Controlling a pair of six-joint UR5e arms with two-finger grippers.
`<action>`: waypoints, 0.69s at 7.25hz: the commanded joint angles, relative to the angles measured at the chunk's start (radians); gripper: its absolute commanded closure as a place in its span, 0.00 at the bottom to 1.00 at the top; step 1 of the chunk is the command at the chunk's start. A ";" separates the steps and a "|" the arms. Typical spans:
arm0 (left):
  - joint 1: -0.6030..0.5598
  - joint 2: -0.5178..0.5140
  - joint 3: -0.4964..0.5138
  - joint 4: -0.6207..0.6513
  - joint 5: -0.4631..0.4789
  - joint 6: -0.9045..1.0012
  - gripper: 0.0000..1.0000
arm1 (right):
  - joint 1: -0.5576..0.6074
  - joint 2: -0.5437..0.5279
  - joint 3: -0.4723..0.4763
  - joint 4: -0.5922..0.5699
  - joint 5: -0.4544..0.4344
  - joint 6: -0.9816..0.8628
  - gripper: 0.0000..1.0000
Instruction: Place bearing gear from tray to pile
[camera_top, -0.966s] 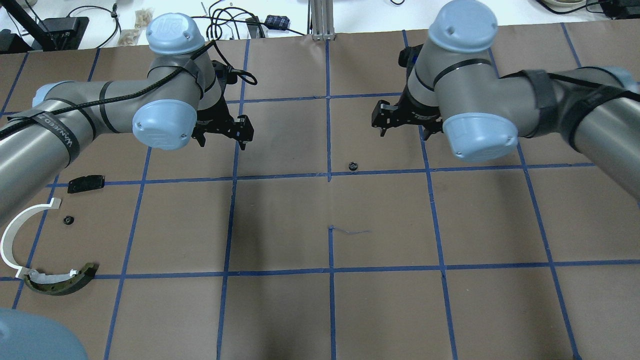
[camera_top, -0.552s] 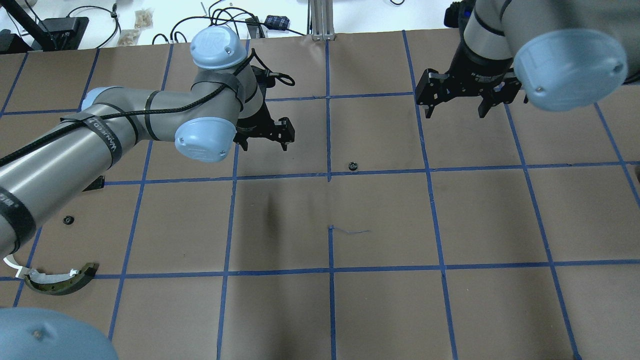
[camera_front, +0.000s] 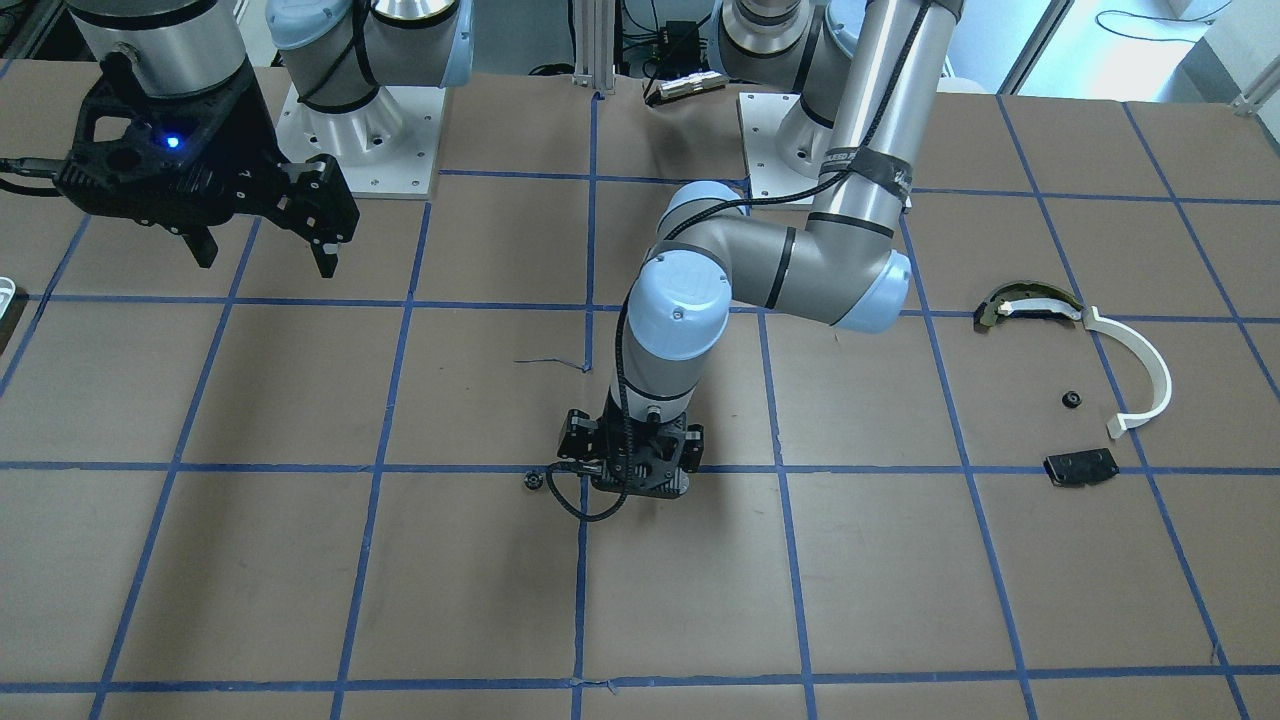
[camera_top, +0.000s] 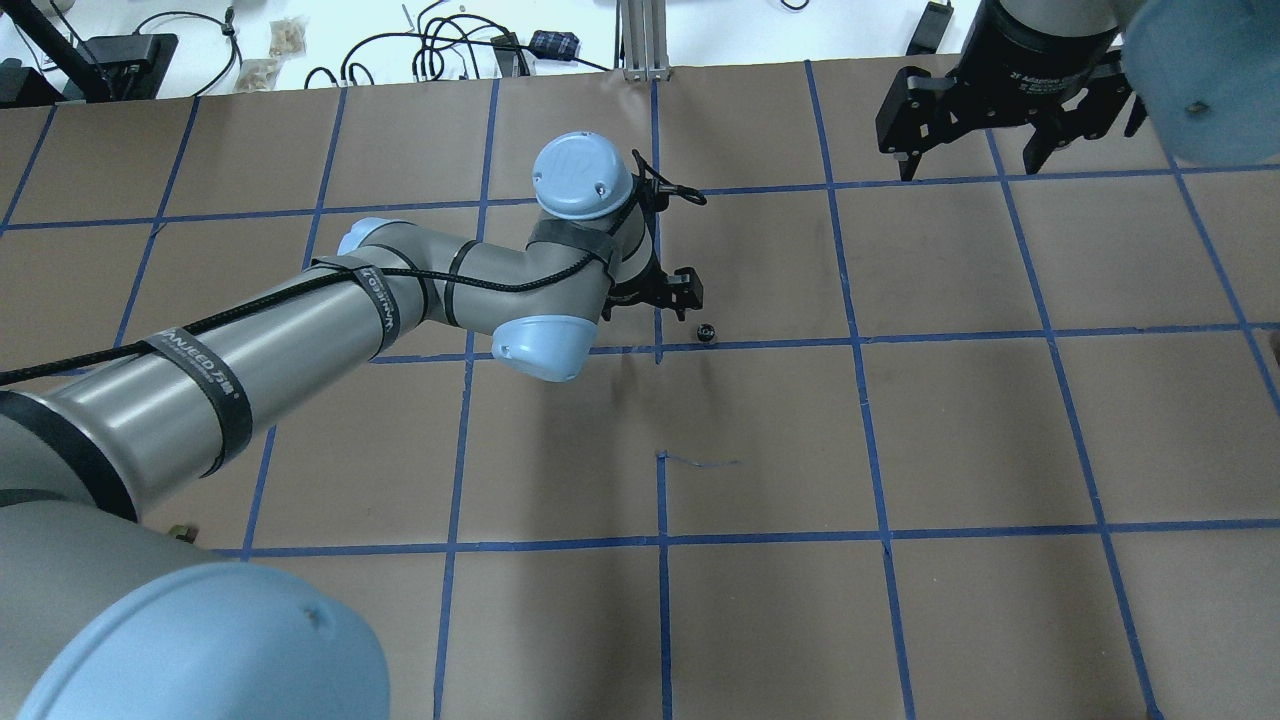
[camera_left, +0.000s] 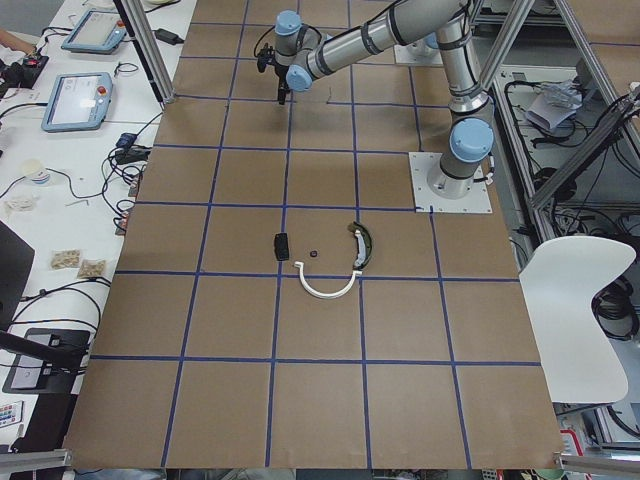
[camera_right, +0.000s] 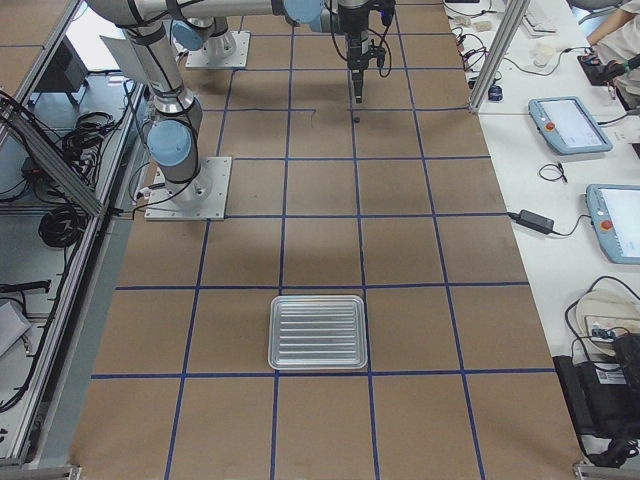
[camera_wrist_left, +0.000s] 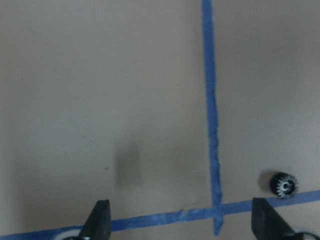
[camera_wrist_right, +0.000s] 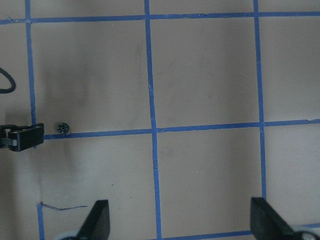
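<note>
The bearing gear, small, black and toothed, lies on the brown paper by a blue tape crossing, off the tray. It also shows in the front view. My left gripper hangs low just beside it, open and empty. In the left wrist view the gear lies just outside one finger, not between the two. My right gripper is open and empty, high at the far right. The pile is a white half-ring, an olive curved piece and a black plate.
A second small black gear lies inside the pile. The ribbed metal tray stands empty towards the table's right end. In the overhead view my left arm covers most of the pile. Cables lie beyond the far edge.
My left gripper has swung right and down to just beside the gear. My right gripper has drawn back to the far right. The left arm now hides the pile from overhead.
</note>
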 joint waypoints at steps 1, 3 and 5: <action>-0.046 -0.037 0.026 0.020 0.002 0.005 0.00 | 0.000 0.002 0.005 -0.012 0.033 -0.002 0.00; -0.075 -0.051 0.029 0.020 0.004 0.008 0.00 | 0.000 -0.006 0.012 -0.012 0.028 0.001 0.00; -0.077 -0.061 0.034 0.022 0.004 0.006 0.06 | 0.002 -0.020 0.032 -0.007 0.033 0.005 0.00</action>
